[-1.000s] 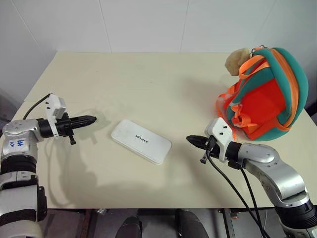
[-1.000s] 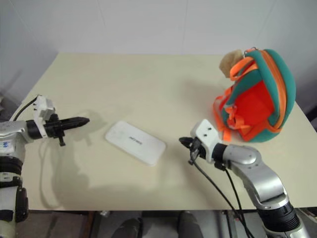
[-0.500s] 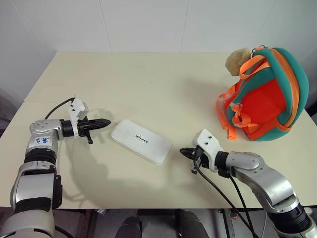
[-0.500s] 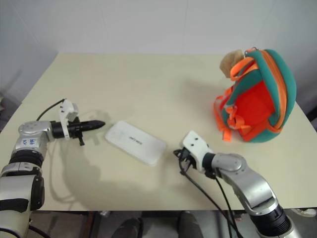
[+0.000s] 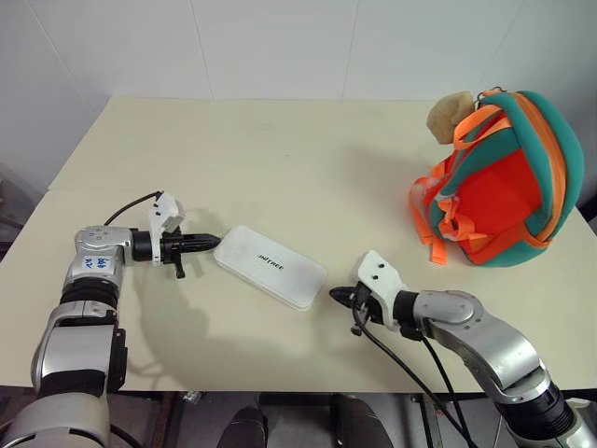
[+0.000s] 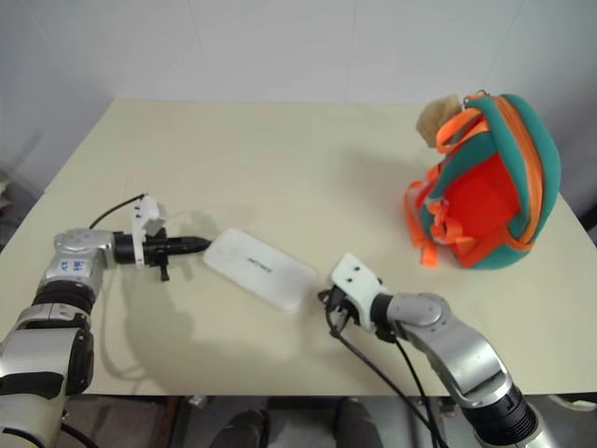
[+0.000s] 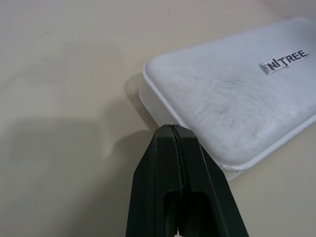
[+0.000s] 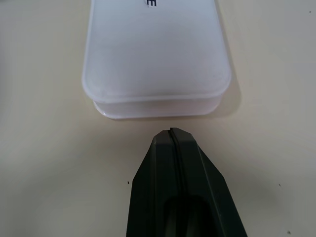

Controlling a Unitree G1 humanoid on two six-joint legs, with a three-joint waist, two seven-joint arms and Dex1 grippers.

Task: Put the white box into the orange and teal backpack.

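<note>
The white box (image 5: 270, 266) lies flat on the beige table (image 5: 280, 159), a little left of the middle near the front. My left gripper (image 5: 215, 242) is shut, its tip at the box's left end and nearly touching it; that end of the white box (image 7: 232, 98) fills much of the left wrist view. My right gripper (image 5: 334, 294) is shut too, low over the table, a short gap from the box's right end (image 8: 155, 64). The orange and teal backpack (image 5: 499, 182) stands at the table's right side, a tan plush ball (image 5: 448, 112) at its top.
White walls rise behind the table's far edge. Black cables (image 5: 420, 373) trail from the right wrist over the table's front edge. Bare tabletop lies between the box and the backpack.
Both grippers have closed in on the box from either side and sunk lower: the left moved right to its left end, the right moved left toward its right end. The box and the backpack have not moved.
</note>
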